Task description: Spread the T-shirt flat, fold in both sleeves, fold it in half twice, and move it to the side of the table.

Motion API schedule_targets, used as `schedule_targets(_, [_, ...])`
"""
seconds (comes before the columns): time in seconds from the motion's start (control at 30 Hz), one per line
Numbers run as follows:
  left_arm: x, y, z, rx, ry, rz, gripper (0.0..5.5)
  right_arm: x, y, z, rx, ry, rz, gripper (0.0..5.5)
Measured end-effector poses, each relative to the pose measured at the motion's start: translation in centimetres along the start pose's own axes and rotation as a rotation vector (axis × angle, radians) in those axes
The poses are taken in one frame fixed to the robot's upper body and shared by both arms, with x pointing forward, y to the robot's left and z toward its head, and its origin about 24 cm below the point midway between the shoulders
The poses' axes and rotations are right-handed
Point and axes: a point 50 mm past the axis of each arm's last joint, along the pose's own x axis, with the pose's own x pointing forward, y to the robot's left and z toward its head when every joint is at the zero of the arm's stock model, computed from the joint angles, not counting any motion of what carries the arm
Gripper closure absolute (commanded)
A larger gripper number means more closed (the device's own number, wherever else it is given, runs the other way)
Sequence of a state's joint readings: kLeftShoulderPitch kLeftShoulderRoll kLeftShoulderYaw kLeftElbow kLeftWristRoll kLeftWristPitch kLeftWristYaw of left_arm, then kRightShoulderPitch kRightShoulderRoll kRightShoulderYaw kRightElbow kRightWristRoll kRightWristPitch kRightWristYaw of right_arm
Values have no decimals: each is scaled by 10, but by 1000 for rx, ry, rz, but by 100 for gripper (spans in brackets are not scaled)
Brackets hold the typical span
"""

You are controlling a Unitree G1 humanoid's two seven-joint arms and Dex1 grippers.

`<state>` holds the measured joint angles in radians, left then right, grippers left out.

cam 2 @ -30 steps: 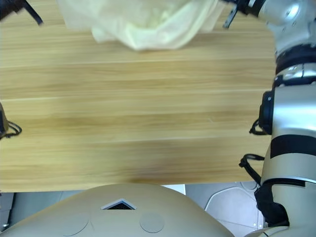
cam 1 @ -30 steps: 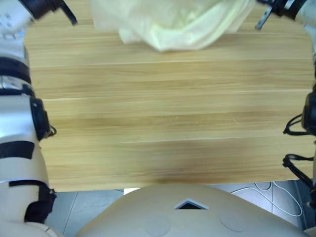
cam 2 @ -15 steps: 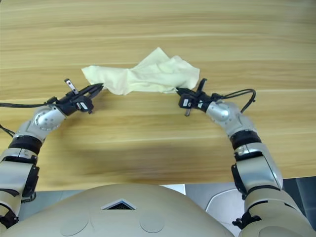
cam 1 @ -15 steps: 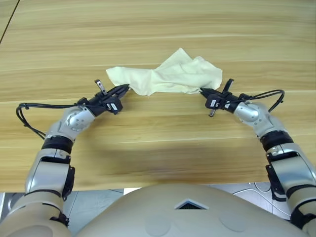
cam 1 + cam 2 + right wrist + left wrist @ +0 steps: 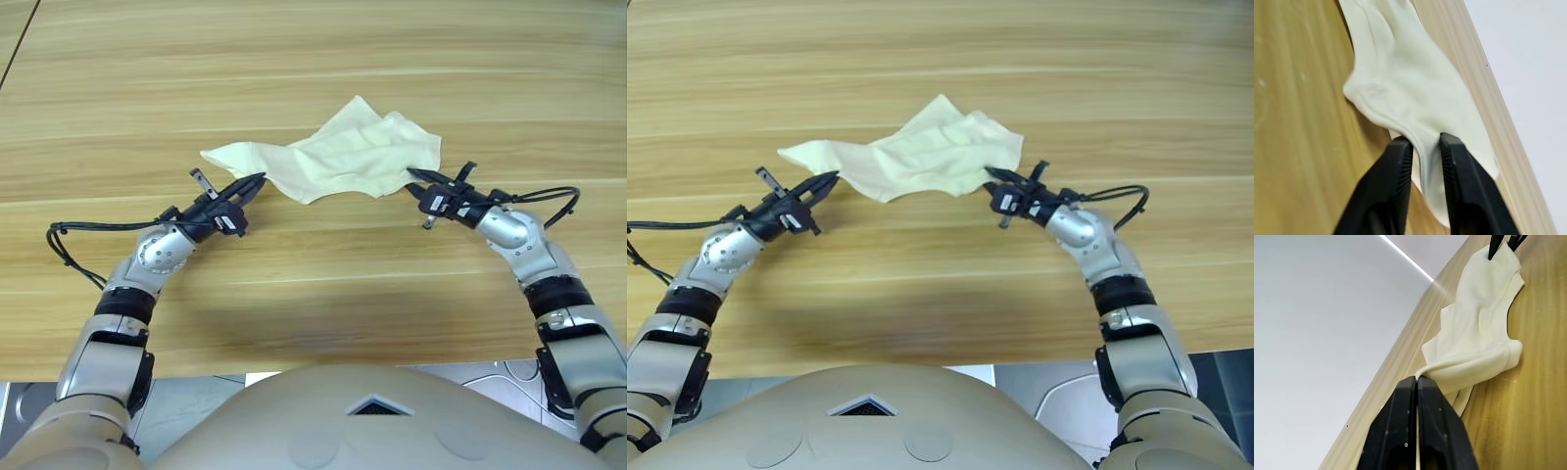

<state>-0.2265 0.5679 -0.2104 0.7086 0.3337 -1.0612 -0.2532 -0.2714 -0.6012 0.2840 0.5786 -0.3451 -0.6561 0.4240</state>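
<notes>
A pale yellow T-shirt point(image 5: 328, 157) lies crumpled on the wooden table point(image 5: 313, 284), stretched between my two grippers. My left gripper point(image 5: 257, 179) is at the shirt's near left edge. In the left wrist view, my left gripper point(image 5: 1417, 380) is shut, with a fold of the T-shirt point(image 5: 1474, 342) pinched at its tips. My right gripper point(image 5: 411, 174) is at the shirt's near right corner. In the right wrist view, my right gripper point(image 5: 1422, 144) has the T-shirt point(image 5: 1405, 83) clamped between its black fingers point(image 5: 1399, 156). The cloth sags to a point between the two grippers.
Bare wooden tabletop surrounds the shirt on all sides, with wide room toward me and at the far side. The table's near edge point(image 5: 245, 370) runs just in front of me. Black cables point(image 5: 69, 245) trail beside both forearms.
The head view stayed still while my arms came down with the shirt. In the last half second both grippers shifted slightly right.
</notes>
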Motion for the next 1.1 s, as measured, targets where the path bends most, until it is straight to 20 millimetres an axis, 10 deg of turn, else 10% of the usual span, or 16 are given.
schedule_targets(0.47, [1, 2, 0, -1, -2, 8, 550, 2, 12, -2, -19, 27, 93, 345])
schedule_targets(0.87, [0, 1, -2, -4, 12, 5, 550, 3, 18, -2, -20, 24, 111, 538])
schedule_targets(1.1, [-1, -1, -4, -1, 22, -7, 550, 2, 17, -3, -16, 29, 104, 548])
